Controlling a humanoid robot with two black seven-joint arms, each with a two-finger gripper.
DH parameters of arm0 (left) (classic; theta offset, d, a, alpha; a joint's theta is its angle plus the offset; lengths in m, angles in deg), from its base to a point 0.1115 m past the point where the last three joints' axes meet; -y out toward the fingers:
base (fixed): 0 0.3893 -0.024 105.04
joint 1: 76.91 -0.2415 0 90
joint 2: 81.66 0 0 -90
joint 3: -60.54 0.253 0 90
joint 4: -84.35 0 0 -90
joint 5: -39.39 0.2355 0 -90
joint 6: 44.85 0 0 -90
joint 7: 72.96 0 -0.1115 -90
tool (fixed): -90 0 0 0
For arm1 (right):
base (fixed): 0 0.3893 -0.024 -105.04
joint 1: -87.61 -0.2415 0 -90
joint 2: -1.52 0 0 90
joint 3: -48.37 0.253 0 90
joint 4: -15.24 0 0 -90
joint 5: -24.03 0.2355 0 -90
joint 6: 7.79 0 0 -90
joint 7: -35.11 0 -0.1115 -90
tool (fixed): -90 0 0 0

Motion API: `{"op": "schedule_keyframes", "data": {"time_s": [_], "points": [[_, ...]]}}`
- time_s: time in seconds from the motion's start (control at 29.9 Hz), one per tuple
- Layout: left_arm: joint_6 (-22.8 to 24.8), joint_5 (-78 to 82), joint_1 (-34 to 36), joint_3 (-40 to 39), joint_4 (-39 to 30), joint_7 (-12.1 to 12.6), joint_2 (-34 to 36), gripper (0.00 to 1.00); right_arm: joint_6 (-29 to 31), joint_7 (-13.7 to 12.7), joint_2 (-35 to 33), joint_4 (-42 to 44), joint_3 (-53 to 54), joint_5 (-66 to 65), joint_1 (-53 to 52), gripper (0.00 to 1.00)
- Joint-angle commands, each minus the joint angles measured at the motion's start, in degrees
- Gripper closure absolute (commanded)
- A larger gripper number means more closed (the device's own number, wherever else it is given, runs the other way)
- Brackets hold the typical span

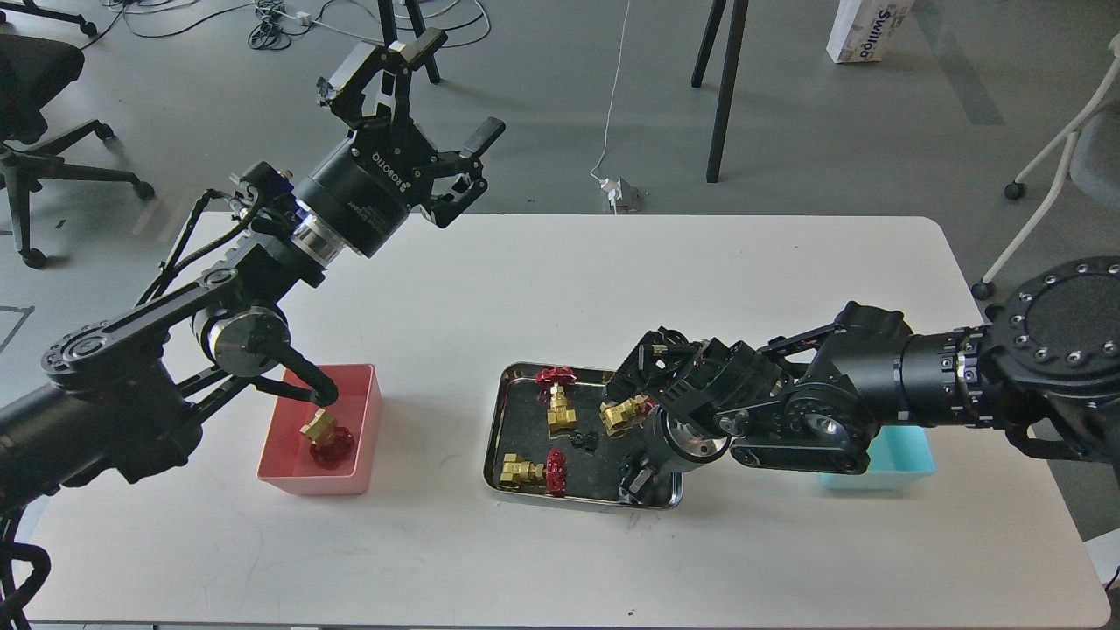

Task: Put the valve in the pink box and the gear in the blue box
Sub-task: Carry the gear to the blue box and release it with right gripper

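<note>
Brass valve (319,429) in pink box (367,411), well below spread left end effector (455,83).

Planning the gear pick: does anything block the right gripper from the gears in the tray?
Nothing visible lies on the gears; three valves sit around them in the tray. The right gripper is down at the tray's near right corner, beside them.

Beyond my white table (525,289) I see grey floor (831,131), a black office chair (39,79) upper left, tangled cables (271,22) at top, and dark stand legs (726,79).
</note>
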Motion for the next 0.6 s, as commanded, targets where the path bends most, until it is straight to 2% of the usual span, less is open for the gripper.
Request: {"op": "schedule_keyframes", "data": {"time_s": [0.0, 0.1, 0.27, 0.37, 0.57], "points": [[0.0, 0.0, 0.0, 0.1, 0.0, 0.0, 0.0, 0.03, 0.0, 0.1, -0.3, -0.1, -0.2, 0.1, -0.1, 0.89], [0.0, 0.1, -0.4, 0.0, 0.0, 0.0, 0.0, 0.03, -0.1, 0.1, -0.8, -0.6, 0.2, 0.4, -0.8, 0.91], [0.0, 0.0, -0.4, 0.1, 0.0, 0.0, -0.4, 0.03, -0.1, 0.2, -7.0, -5.1, 2.6, 0.9, -4.6, 0.92], [-0.1, 0.1, -0.4, 0.1, 0.0, 0.0, -1.3, 0.03, -0.1, 0.2, -14.2, -9.6, 4.9, 1.0, -6.8, 0.92], [-0.1, 0.2, -0.5, 0.1, 0.0, 0.0, -1.8, 0.03, 0.0, 0.3, -33.8, -17.4, 7.2, 0.4, -8.6, 0.92]]}}
